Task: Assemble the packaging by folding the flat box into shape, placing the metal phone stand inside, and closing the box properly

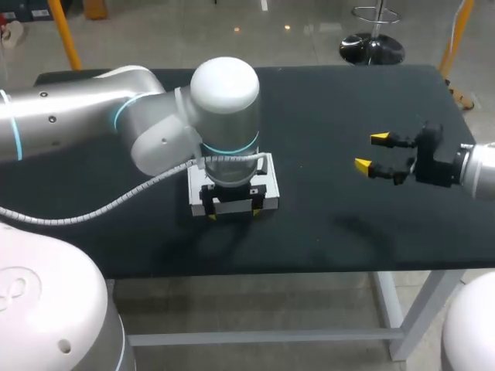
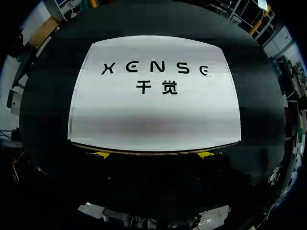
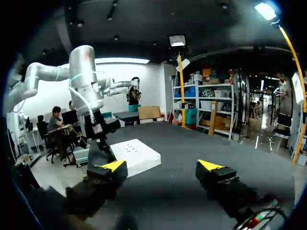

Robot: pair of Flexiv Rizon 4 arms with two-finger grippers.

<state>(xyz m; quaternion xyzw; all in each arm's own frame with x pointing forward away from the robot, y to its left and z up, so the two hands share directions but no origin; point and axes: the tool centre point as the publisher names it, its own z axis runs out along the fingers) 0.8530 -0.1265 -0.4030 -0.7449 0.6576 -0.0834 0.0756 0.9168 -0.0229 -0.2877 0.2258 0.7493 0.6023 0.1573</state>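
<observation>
White cardboard box [image 2: 153, 120]; closed, flat-topped, black-lettered

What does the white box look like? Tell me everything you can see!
The white box is flat and rectangular, cardboard by its look, with a smooth white top bearing black print. A thin brownish line runs along the edge nearest the left hand. It looks closed and lies flat on the dark table, near its middle. The left hand hangs right over it, its two yellow tips spread wide at that edge.
</observation>
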